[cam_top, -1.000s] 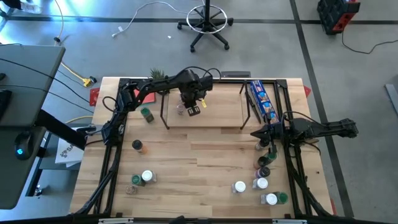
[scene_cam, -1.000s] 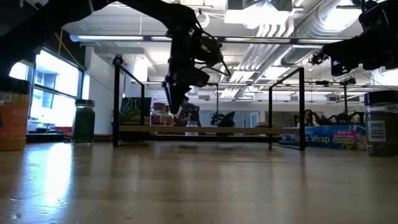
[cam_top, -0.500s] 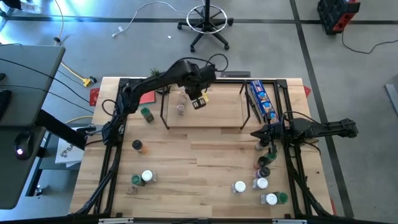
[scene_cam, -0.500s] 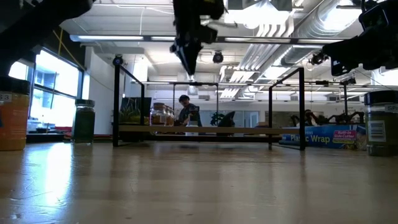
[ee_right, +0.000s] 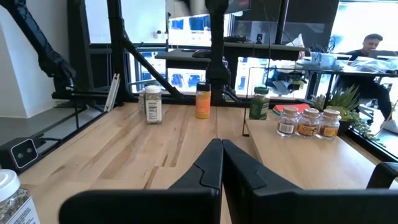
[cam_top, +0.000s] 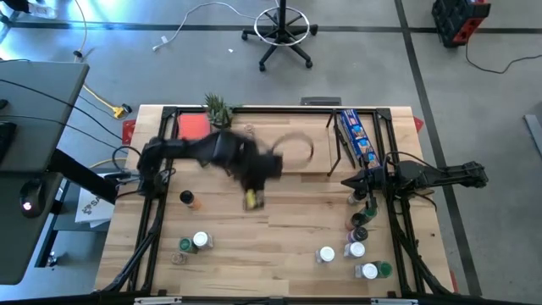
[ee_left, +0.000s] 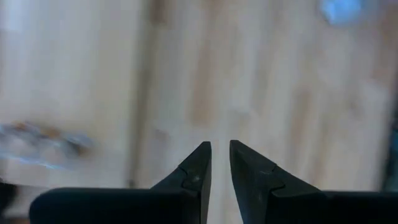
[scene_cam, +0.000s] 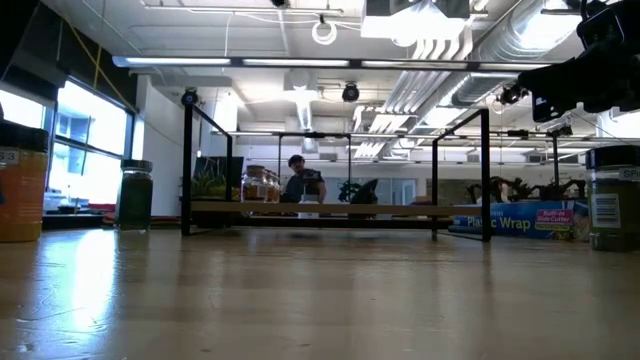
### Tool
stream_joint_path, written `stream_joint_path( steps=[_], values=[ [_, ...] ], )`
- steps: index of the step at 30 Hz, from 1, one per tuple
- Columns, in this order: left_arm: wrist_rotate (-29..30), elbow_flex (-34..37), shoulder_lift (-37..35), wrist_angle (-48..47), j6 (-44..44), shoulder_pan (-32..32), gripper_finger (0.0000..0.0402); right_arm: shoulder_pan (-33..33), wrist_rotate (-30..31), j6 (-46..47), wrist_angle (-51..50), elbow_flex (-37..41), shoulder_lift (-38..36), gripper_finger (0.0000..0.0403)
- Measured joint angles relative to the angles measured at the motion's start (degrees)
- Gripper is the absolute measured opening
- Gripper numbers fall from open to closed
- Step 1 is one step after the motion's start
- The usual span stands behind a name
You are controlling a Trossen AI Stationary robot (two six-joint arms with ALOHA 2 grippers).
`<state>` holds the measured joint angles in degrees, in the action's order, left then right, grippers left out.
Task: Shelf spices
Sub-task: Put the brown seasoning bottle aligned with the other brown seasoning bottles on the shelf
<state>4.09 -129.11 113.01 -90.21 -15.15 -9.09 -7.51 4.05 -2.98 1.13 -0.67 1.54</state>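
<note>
The shelf [cam_top: 292,151] stands at the table's far side, and three spices [ee_right: 308,122] with brown contents stand on its board. More spices stand on the table: an orange one [cam_top: 187,200] at the left, two [cam_top: 195,243] near the front left and several [cam_top: 357,246] at the front right. My left gripper [cam_top: 251,197], blurred, hangs above the bare tabletop just in front of the shelf. Its fingers [ee_left: 219,149] stand a narrow gap apart with nothing between them. My right gripper [cam_top: 354,182] waits shut at the right, its fingertips [ee_right: 221,148] together.
A long blue packet [cam_top: 356,135] lies beside the shelf at the far right. A small plant [cam_top: 218,108] and a red flat square [cam_top: 193,125] sit at the far left. Black frame bars [cam_top: 152,220] run along both table sides. Bare wood lies at the table's middle [cam_top: 271,229].
My left gripper has risen from a jar on the shelf, which stays standing there. It has then swung fast toward the near edge, out over the tabletop in front of the shelf, and has left the low view's top.
</note>
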Motion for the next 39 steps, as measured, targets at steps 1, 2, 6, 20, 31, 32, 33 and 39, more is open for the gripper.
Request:
stream_joint_path(
  steps=[1, 2, 6, 20, 31, 32, 33, 39],
  values=[
    [-1.3, 0.5, 0.0, 0.0, -2.2, -1.9, 0.0053, 0.0, 0.0, 0.0, 0.0, 0.0, 0.0, 0.0],
    [-3.4, 1.5, -0.3, 0.8, -5.0, -3.6, 0.0053, 0.0, 0.0, 0.0, 0.0, 0.0, 0.0, 0.0],
    [-12.7, 6.5, -2.6, 3.0, -18.0, -9.9, 0.0053, 0.0, 0.0, 0.0, 0.0, 0.0, 0.0, 0.0],
    [-14.7, 25.7, -12.2, 13.2, -79.9, -37.2, 0.0103, 0.0, 0.0, 0.0, 0.0, 0.0, 0.1, 0.0],
    [-10.6, 36.9, -15.2, 16.9, -111.7, -51.0, 0.0242, 0.0, 0.5, 0.0, 0.0, 0.0, 0.1, 0.0],
    [-10.3, 38.2, -15.5, 16.9, -112.9, -51.3, 0.0253, 0.0, 0.5, 0.0, 0.0, 0.0, 0.1, 0.0],
    [-10.0, 39.5, -15.9, 16.8, -113.6, -51.6, 0.0263, 0.0, 0.5, 0.0, 0.0, 0.0, 0.1, 0.0],
    [-8.8, 47.5, -17.8, 18.8, -108.4, -50.5, 0.0287, 0.0, 0.7, 1.7, 0.1, 0.0, 0.1, 0.0]
  ],
)
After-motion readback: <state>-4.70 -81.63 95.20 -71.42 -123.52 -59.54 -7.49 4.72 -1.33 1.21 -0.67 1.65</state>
